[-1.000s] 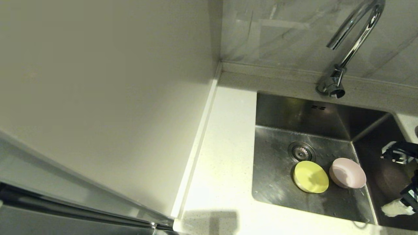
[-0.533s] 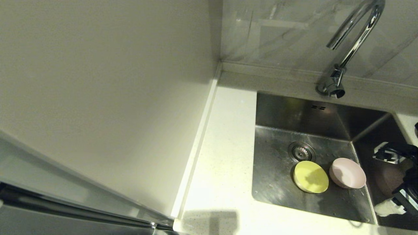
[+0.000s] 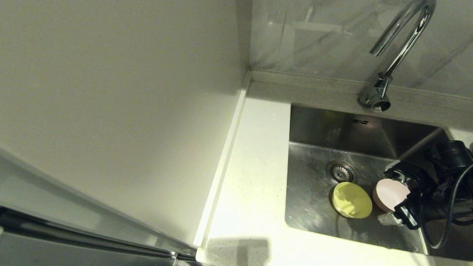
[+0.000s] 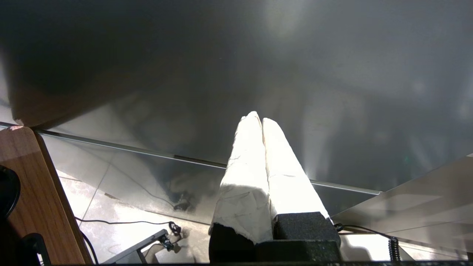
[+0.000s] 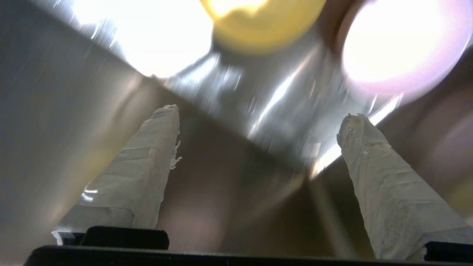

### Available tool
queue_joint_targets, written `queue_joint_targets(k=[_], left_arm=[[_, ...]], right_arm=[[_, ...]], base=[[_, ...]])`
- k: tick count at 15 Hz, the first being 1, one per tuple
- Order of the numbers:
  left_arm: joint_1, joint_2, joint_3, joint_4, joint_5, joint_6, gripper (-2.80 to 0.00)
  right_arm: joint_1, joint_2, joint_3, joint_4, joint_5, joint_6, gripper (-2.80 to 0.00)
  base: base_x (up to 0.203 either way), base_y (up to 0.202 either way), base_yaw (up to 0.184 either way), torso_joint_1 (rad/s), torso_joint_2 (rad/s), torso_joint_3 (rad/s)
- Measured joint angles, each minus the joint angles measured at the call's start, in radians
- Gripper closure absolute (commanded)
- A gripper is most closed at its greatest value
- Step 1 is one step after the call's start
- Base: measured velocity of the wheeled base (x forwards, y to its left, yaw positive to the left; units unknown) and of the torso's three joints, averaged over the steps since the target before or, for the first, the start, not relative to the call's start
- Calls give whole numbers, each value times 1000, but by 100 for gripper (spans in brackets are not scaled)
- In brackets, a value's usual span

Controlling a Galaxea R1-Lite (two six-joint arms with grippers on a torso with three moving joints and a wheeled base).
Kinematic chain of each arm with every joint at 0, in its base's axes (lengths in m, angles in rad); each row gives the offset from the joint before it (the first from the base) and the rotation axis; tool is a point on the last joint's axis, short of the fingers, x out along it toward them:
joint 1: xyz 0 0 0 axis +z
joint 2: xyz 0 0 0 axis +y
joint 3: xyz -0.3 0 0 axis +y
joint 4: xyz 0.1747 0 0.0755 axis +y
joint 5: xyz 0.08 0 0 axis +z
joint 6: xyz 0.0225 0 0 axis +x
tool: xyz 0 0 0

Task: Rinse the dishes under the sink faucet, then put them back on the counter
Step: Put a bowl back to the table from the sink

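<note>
Brushed steel forms the rectangular sink, its floor wet and streaked around the round drain. A shallow yellow bowl and a pale pink bowl sit side by side there. The right hand, its tape-wrapped fingers spread wide, reaches in at the pink bowl's edge. The curved chrome faucet rises behind. The left hand is parked, fingers pressed together.
</note>
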State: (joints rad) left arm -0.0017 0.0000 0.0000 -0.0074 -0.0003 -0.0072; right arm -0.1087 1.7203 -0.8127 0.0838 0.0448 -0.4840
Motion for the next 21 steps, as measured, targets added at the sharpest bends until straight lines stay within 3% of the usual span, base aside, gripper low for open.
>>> queue_joint_targets(k=[2, 4, 15, 18, 21], left_arm=[[0, 0, 0, 0, 0, 0, 0], [0, 0, 0, 0, 0, 0, 0], [0, 0, 0, 0, 0, 0, 0], [0, 0, 0, 0, 0, -1, 0], [0, 0, 0, 0, 0, 0, 0]], right_arm=[[2, 60, 17, -152, 4, -4, -280], [3, 116, -6, -211, 1, 2, -280], [1, 303, -197, -221, -217, 50, -280], [4, 317, -219, -213, -242, 142, -280], [5, 325, -274, -99, -272, 295, -280]], base=[[0, 0, 0, 0, 0, 0], [0, 0, 0, 0, 0, 0], [0, 0, 0, 0, 0, 0], [0, 0, 0, 0, 0, 0], [0, 0, 0, 0, 0, 0]])
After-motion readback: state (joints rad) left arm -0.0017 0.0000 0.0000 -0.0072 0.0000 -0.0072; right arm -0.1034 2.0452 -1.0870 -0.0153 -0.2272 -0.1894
